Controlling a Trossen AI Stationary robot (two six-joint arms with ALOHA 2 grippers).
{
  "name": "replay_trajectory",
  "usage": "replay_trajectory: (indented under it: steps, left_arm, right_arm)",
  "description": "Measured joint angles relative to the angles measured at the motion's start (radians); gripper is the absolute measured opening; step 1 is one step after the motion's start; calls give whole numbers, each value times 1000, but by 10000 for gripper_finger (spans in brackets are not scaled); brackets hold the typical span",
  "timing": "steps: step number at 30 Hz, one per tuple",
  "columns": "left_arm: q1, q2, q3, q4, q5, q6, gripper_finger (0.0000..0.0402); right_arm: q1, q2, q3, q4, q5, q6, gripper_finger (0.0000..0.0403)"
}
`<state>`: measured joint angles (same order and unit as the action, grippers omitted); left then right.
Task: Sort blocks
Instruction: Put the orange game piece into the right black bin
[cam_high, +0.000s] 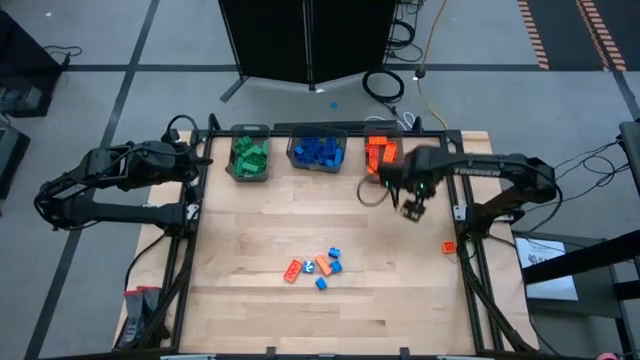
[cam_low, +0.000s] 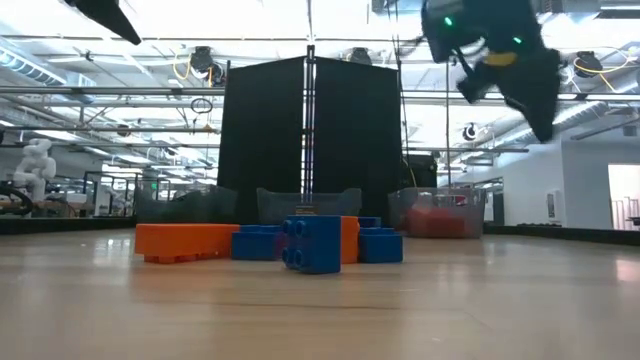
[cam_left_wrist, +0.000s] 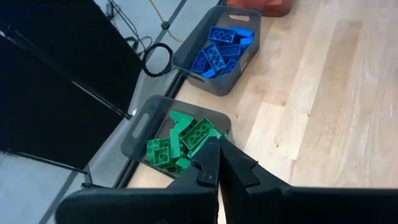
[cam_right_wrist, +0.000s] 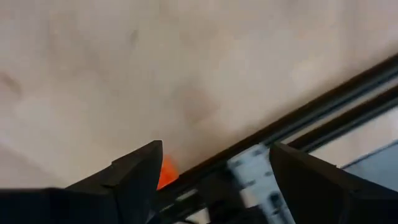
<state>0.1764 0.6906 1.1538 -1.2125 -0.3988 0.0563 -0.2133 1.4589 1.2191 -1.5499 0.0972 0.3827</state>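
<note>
A small heap of blue and orange-red blocks (cam_high: 315, 266) lies on the wooden table toward its near edge, and the low view shows it close up (cam_low: 312, 243). One orange-red block (cam_high: 449, 246) lies alone by the right rail and also shows past my right fingers (cam_right_wrist: 165, 173). My right gripper (cam_high: 410, 207) hangs open and empty above the table, in front of the orange bin (cam_high: 381, 152); its fingers (cam_right_wrist: 214, 168) stand wide apart. My left gripper (cam_left_wrist: 217, 169) is shut and empty, raised at the table's far left, beside the green bin (cam_left_wrist: 180, 140).
Three grey bins stand in a row along the far edge: green blocks (cam_high: 249, 156), blue blocks (cam_high: 317, 151), orange-red blocks. A black frame rail (cam_high: 468, 270) runs along the table's right side. Bare wood (cam_high: 270, 215) lies between the bins and the heap.
</note>
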Motion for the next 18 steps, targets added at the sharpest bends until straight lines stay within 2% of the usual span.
replay_trajectory:
  steps: [4, 8, 18]
  left_arm:
    - [0, 0, 0, 0, 0, 10, 0]
    - [0, 0, 0, 0, 0, 3, 0]
    - [0, 0, 0, 1, 5, -25, 0]
  right_arm:
    - [77, 0, -137, 19, -105, 41, 292]
    - [134, 0, -235, 18, -158, 51, 293]
    - [190, 1, -328, 1, -307, 70, 293]
